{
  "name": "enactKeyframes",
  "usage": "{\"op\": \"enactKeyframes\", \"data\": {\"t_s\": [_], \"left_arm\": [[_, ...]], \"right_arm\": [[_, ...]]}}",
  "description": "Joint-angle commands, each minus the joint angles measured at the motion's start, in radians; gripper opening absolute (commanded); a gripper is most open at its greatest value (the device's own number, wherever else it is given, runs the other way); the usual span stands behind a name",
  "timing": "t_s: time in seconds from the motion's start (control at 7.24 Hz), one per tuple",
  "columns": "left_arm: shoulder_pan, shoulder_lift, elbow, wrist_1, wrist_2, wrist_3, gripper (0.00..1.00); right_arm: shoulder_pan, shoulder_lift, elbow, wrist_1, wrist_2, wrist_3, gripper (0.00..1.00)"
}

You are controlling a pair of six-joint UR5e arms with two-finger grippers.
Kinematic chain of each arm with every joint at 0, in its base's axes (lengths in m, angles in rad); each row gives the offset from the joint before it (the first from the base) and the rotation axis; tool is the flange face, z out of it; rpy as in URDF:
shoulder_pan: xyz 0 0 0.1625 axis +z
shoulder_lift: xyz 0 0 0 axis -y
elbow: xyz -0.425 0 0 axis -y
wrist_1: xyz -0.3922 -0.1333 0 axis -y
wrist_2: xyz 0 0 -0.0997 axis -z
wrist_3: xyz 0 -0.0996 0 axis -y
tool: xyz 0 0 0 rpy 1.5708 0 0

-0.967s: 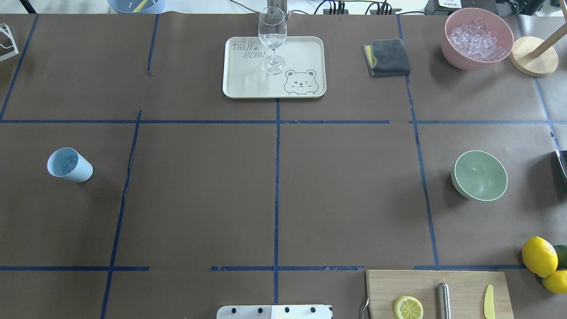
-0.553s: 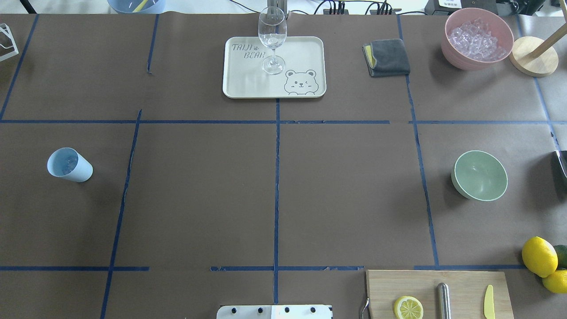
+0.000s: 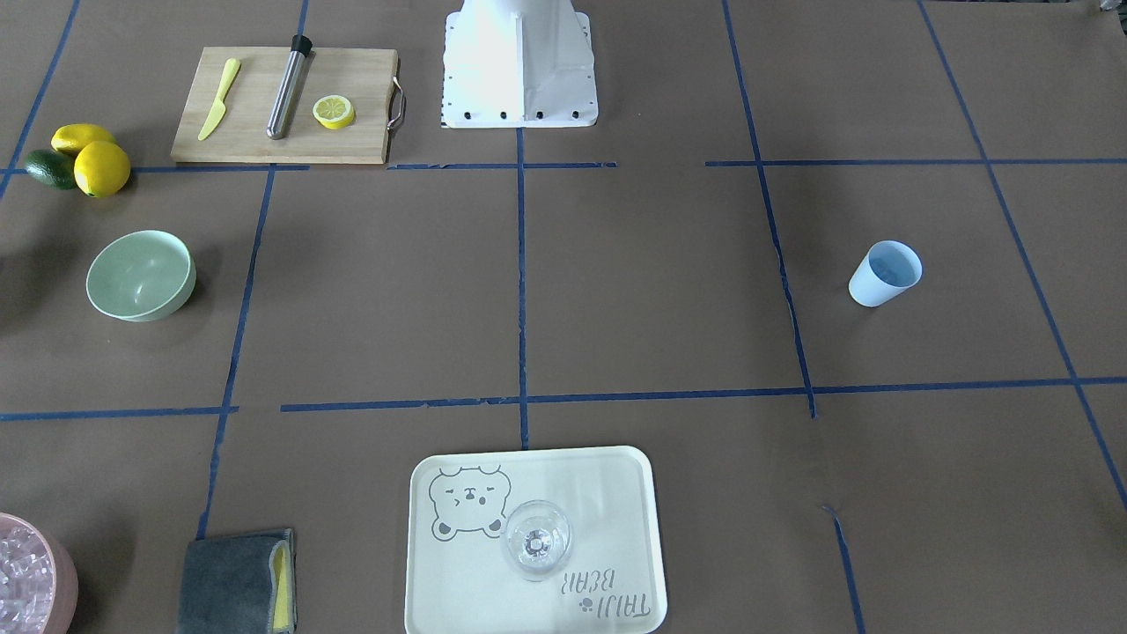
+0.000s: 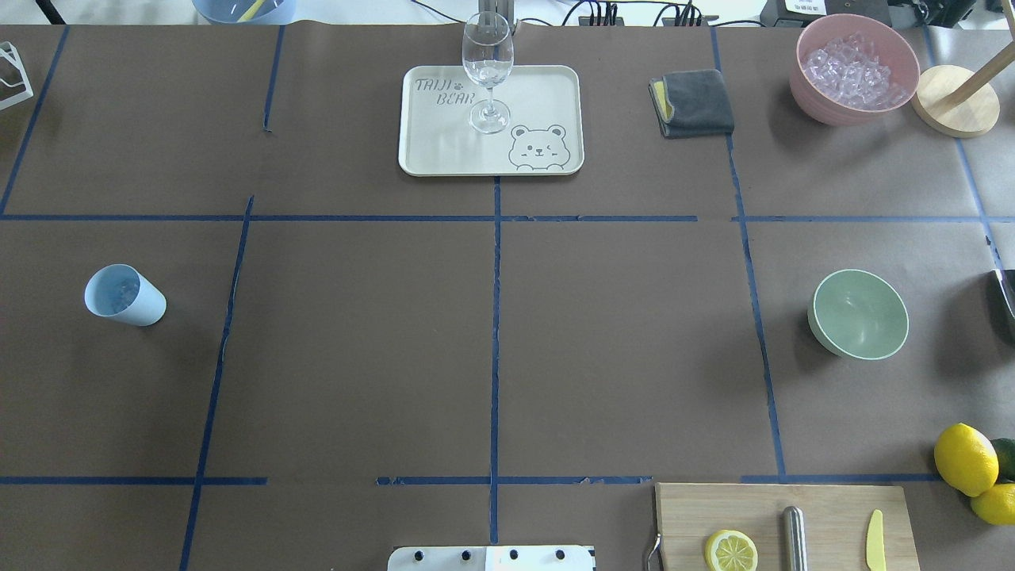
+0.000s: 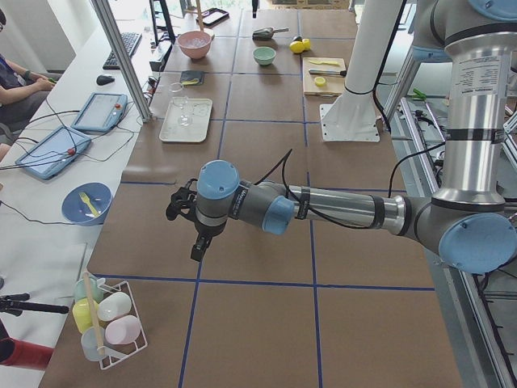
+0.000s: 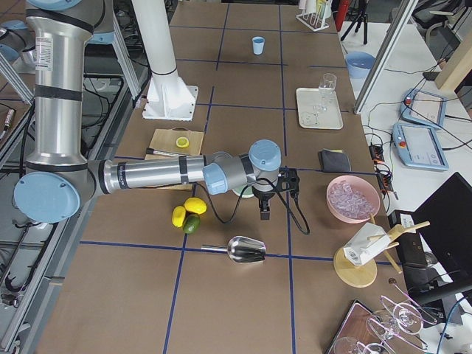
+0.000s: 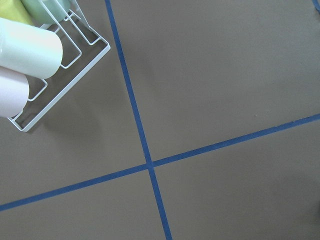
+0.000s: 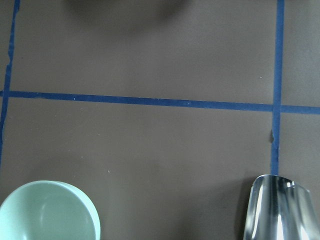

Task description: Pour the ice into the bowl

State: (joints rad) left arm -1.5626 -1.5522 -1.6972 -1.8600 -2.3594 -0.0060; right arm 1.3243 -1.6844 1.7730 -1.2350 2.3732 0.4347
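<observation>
Overhead, you see the mint bowl (image 4: 859,314) at the right of the surface (image 4: 357,341), the blue cup (image 4: 127,296) far left, and the ice (image 4: 119,294) inside it hard to make out. In the side views, the left pincer (image 5: 196,249) and the right pincer (image 6: 264,212) hang over the surface; you cannot tell whether either is apart or together.

Matt brown paper table cover (image 4: 357,357), smooth satin bowl (image 4: 859,314), shiny metal scoop (image 8: 272,207), wooden board (image 4: 833,511)
</observation>
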Motion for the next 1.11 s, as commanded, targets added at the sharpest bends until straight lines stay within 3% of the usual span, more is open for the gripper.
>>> {"op": "enactKeyframes", "data": {"t_s": [0.0,0.28,0.69,0.83,0.97], "left_arm": [[0.001,-0.003,-0.001,-0.071,0.003,-0.074,1.00],[0.001,-0.003,-0.004,-0.073,0.003,-0.074,1.00],[0.003,-0.003,-0.009,-0.073,0.002,-0.075,1.00],[0.001,-0.002,-0.007,-0.073,0.002,-0.074,1.00],[0.001,-0.002,-0.006,-0.073,0.002,-0.074,1.00]], "right_arm": [[-0.214,-0.055,-0.003,0.347,-0.106,0.407,1.00],[-0.383,-0.047,-0.003,0.362,-0.236,0.531,1.00],[-0.431,-0.106,-0.007,0.361,-0.250,0.529,1.00],[-0.436,-0.106,-0.020,0.361,-0.249,0.533,0.87],[-0.441,-0.101,-0.024,0.361,-0.249,0.527,0.30]]}}
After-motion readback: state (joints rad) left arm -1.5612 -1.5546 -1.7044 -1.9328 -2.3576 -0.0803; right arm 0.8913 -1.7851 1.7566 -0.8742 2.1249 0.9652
